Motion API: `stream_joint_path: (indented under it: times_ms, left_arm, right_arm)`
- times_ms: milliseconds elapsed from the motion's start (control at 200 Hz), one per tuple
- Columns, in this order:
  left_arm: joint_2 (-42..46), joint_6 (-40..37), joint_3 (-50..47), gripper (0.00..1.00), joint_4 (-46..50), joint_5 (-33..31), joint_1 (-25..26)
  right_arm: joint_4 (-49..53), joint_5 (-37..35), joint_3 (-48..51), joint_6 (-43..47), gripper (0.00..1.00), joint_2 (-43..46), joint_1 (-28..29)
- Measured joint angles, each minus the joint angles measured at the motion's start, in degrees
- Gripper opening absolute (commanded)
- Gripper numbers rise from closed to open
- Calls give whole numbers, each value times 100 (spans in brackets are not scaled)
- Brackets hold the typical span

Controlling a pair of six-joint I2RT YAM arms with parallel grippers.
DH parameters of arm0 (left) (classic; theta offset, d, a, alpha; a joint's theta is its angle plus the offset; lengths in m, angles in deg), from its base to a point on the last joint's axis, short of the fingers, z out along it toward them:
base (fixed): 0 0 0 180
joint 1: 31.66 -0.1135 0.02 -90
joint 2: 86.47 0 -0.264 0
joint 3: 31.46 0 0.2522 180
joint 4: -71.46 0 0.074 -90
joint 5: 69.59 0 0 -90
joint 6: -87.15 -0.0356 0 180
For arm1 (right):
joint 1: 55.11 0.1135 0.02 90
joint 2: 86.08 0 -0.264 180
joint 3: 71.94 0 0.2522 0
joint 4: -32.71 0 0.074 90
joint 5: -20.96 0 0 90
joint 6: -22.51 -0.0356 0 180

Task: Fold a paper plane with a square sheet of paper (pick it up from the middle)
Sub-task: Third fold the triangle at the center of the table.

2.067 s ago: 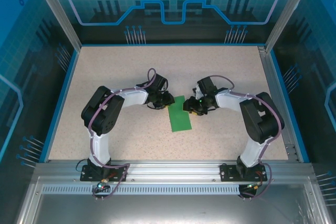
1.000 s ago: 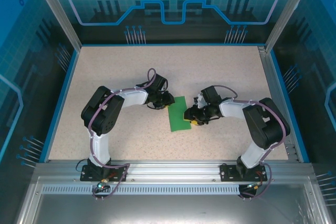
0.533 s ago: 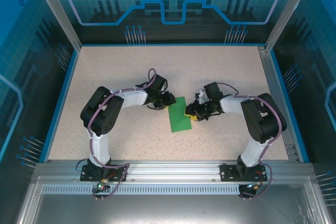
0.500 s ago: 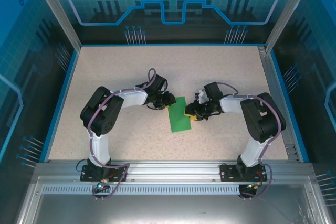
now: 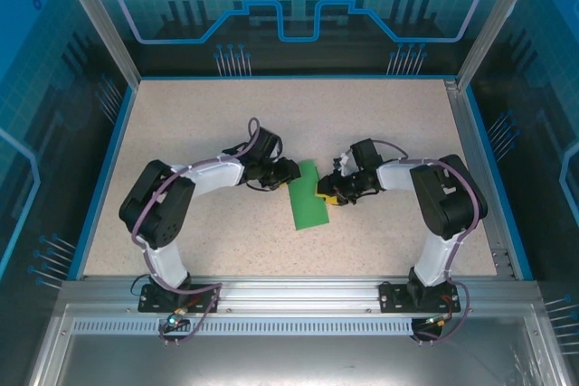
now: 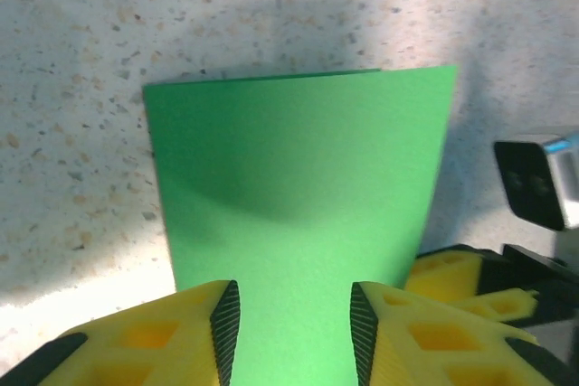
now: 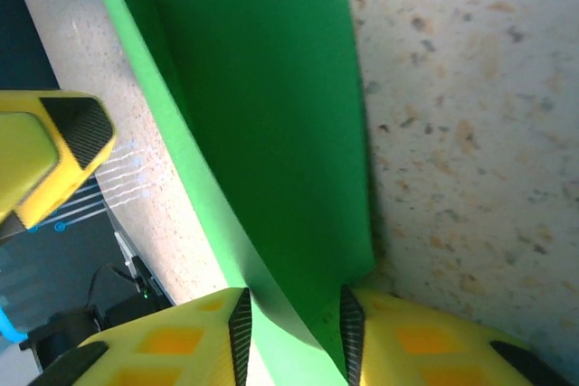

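Since half a second back, shows the left arm's elbow swung out to the left and nearer the base rail, with the square sheet of paper [image 5: 308, 198] lying where it did, at the middle of the speckled table [image 5: 217, 124] between the two wrists; reads as a narrow bright green rectangle, plain and unmarked, long axis running from far to near with a slight tilt; lies flat in the left wrist view [image 6: 298, 187], corners crisp, a thin second edge peeping out along the far side as of two stacked layers; rises along one long side in the right wrist view [image 7: 271, 88], where a paler strip stands up off the table; places the left gripper [image 5: 287, 172] at the sheet's far-left corner, its yellow fingers [image 6: 217, 323] spread with green paper showing in the gap [image 6: 294, 314], pinching nothing; places the right gripper [image 5: 327, 194] on the sheet's right edge, directly across from the left one, pads apart and straddling the raised edge [image 7: 289, 318], not pressed together on it.
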Motion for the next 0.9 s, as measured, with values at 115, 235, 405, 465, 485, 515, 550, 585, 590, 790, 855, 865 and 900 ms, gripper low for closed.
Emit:
stream_joint_path:
  times_ms: [115, 235, 405, 465, 485, 515, 550, 585, 590, 790, 855, 865, 900]
  left_arm:
    - [232, 24, -190, 43, -48, 57, 0]
    - [256, 46, -293, 43, -72, 92, 4]
    - [256, 46, -339, 42, -98, 210, 92]
    - [256, 50, -339, 42, -111, 221, 149]
    - [256, 52, -339, 42, -118, 232, 162]
    - [256, 68, -339, 42, -136, 256, 184]
    - [245, 90, -339, 42, -173, 278, 197]
    - [227, 118, -339, 41, -205, 297, 210]
    - [221, 131, -339, 41, -219, 299, 212]
    - [15, 199, -339, 39, -262, 315, 221]
    - [-83, 199, -337, 39, -258, 313, 221]
    - [-96, 199, -337, 39, -260, 313, 221]
    - [-153, 199, -337, 38, -258, 313, 221]
  right_arm:
    - [4, 107, -9, 186, 39, 2, -9]
    - [13, 188, -9, 400, 36, 2, -9]
    - [55, 201, -24, 605, 26, 2, -9]
    - [74, 184, -33, 632, 28, 2, -9]
    - [74, 181, -33, 634, 30, 2, -9]
    - [74, 184, -33, 645, 32, 2, -9]
    - [68, 186, -33, 656, 34, 2, -9]
    - [61, 192, -33, 656, 36, 2, -9]
    - [61, 192, -33, 649, 36, 2, -9]
    - [-4, 367, -22, 660, 40, 76, -9]
    - [-22, 402, 2, 660, 41, 144, -9]
    - [-20, 402, 9, 660, 41, 160, -9]
    - [-22, 402, 31, 660, 41, 203, -9]
